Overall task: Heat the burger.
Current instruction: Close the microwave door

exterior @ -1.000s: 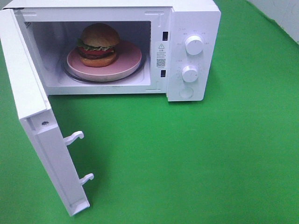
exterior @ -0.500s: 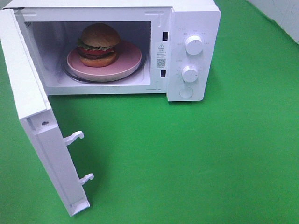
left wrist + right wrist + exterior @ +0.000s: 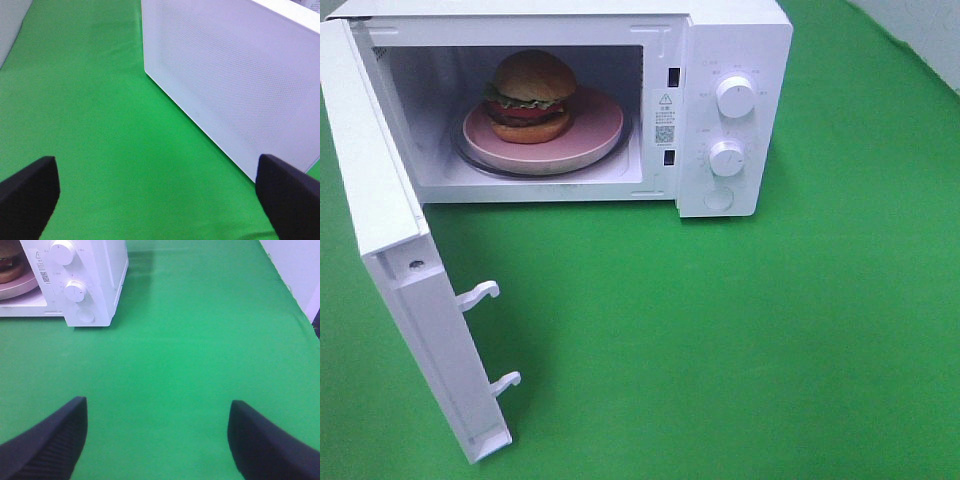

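The burger (image 3: 530, 96) with its golden-brown bun, lettuce and tomato sits on a round pink plate (image 3: 600, 125) inside the white microwave (image 3: 735, 40). The microwave door (image 3: 390, 250) stands wide open toward the front left. Neither gripper shows in the exterior high view. My left gripper (image 3: 155, 200) is open and empty over the green cloth, beside the door's outer face (image 3: 235, 85). My right gripper (image 3: 157, 442) is open and empty, well in front of the microwave's control panel (image 3: 75, 290); a sliver of the burger (image 3: 10, 267) shows at that view's edge.
Two white knobs (image 3: 735, 97) (image 3: 726, 158) and a round button (image 3: 718, 198) sit on the panel. Two latch hooks (image 3: 480, 293) (image 3: 506, 381) stick out of the door's edge. Green cloth (image 3: 740, 340) covers the table; a pale wall (image 3: 295, 270) borders its right side.
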You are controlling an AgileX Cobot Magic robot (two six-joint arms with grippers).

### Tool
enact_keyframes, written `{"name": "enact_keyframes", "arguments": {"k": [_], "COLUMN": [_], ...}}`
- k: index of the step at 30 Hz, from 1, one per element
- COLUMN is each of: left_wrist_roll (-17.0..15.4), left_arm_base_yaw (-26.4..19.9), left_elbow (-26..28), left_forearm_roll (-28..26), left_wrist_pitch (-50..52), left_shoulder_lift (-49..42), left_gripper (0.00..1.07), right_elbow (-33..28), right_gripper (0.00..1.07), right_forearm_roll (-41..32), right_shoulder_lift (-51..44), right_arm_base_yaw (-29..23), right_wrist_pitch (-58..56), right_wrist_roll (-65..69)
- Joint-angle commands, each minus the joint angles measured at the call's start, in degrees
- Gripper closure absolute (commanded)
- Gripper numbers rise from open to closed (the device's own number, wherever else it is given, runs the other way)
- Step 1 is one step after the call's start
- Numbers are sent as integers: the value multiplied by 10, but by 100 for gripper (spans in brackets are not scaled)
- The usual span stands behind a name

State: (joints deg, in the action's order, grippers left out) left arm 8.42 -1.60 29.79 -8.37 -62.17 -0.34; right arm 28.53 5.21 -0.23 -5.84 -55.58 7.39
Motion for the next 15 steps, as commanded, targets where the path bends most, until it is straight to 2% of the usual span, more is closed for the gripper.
{"name": "enact_keyframes", "arguments": {"k": [1,15], "left_wrist_roll": [-1,-1], "left_arm_base_yaw": [0,0], "left_elbow": [-2,-2], "left_forearm_roll": [-1,-1], "left_wrist_pitch": [7,7], "left_shoulder_lift": [-7,-7], "left_gripper": [7,7], "right_elbow": [-2,-2], "right_gripper": [33,33], "right_forearm_roll": [3,3], "right_shoulder_lift": [-15,-15], "right_arm_base_yaw": [4,4], "right_wrist_pitch": [6,6], "right_wrist_roll": [2,2]}}
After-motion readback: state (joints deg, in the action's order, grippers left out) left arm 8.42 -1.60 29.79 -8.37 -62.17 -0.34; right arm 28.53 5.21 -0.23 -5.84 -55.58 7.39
